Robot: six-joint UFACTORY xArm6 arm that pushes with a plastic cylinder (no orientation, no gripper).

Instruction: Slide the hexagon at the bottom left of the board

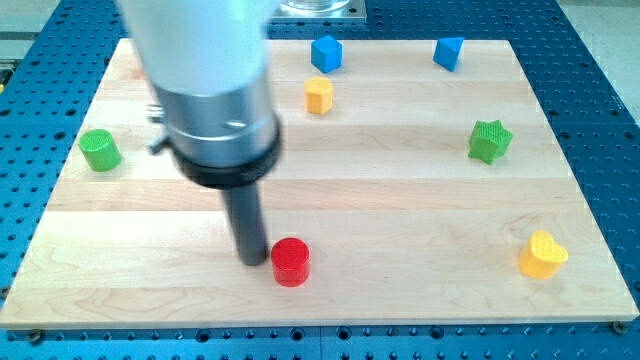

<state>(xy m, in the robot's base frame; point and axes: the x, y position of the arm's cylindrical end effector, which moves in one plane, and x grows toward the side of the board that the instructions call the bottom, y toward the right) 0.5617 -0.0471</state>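
Note:
A red cylinder (291,262) sits low on the wooden board (400,200), left of the middle. My tip (252,260) rests on the board just to the left of it, almost touching its side. The rod rises from there into the arm's wide grey and black body (218,110), which hides part of the board's upper left.
A green cylinder (100,150) stands at the view's left edge. A yellow block (319,95) and a blue cube (326,53) are at the top middle, a blue block (449,52) at the top right, a green star (490,141) at the right, a yellow heart (543,255) at the bottom right.

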